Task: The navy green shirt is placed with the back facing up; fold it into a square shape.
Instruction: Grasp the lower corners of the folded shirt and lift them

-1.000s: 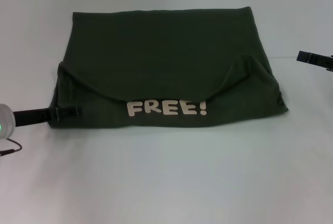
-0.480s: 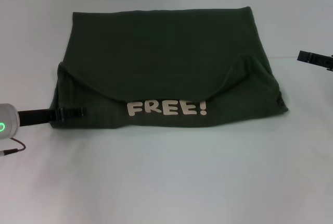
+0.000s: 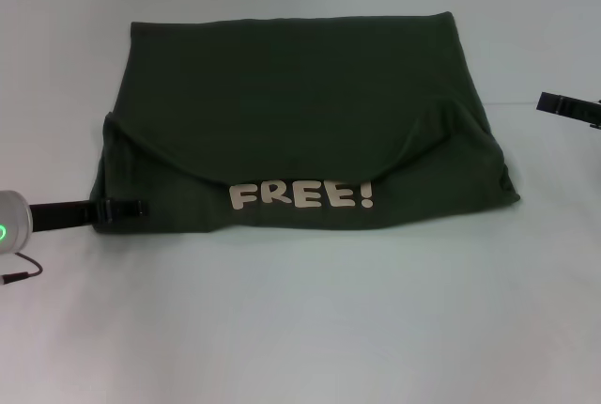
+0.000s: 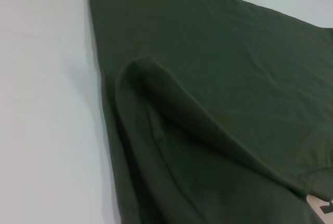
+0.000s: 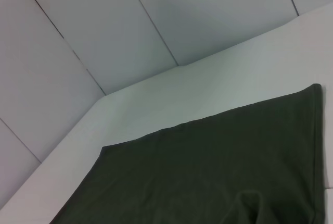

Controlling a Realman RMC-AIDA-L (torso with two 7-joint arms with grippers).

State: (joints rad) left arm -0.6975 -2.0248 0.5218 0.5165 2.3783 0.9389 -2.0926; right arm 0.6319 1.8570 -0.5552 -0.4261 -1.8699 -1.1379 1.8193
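Folded navy green shirt on table

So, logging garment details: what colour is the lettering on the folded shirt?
Cream "FREE!" lettering on the dark olive-green cotton shirt; head view shows it best.

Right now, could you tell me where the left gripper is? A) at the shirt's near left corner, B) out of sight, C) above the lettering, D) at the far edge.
A: the left gripper sits at the near left corner of the navy green shirt.
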